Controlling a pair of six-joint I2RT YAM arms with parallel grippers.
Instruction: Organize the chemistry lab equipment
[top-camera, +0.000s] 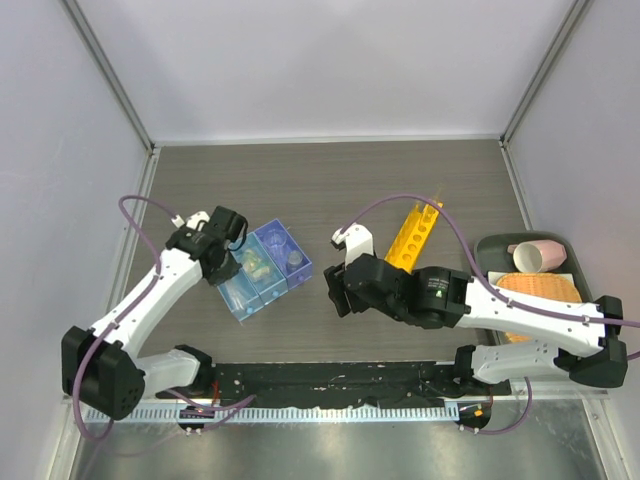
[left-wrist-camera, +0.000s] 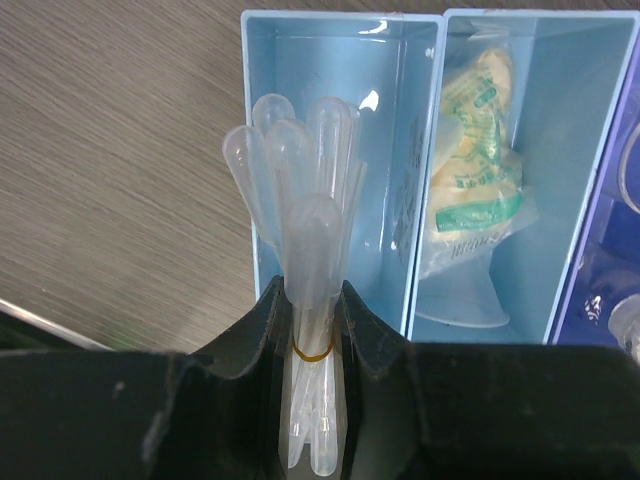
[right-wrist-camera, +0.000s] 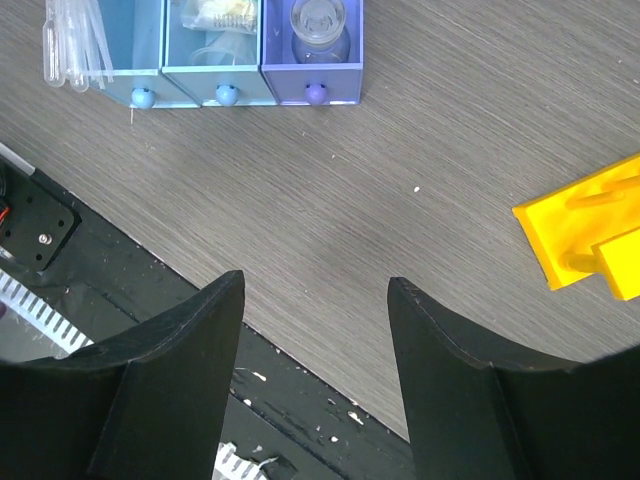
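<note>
Progress: your left gripper (left-wrist-camera: 315, 310) was clamped on dropper bundle (left-wrist-camera: 310, 230) over end bin (left-wrist-camera: 262, 130); packet (left-wrist-camera: 478, 190), beaker (right-wrist-camera: 318, 20) already binned. Right gripper (right-wrist-camera: 315, 285) was apart, empty. Yellow rack (top-camera: 415, 232) lay loose on table, unsorted.

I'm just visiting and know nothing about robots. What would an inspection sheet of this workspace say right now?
Surface: grey wood-grain table, white specks near the front edge.
Job's things: three bins side by side; droppers, banded in a bundle, held over the end blue one; packet in the middle one; beaker in the purple one; yellow rack on the table, apart from the bins.
Clutter: pink cup and orange mat on a tray.
Grippers: left gripper, jaws shut on droppers; right gripper, jaws open, empty.
Cables: purple cables loop along both arms.
Surroundings: white walls, metal frame.
</note>
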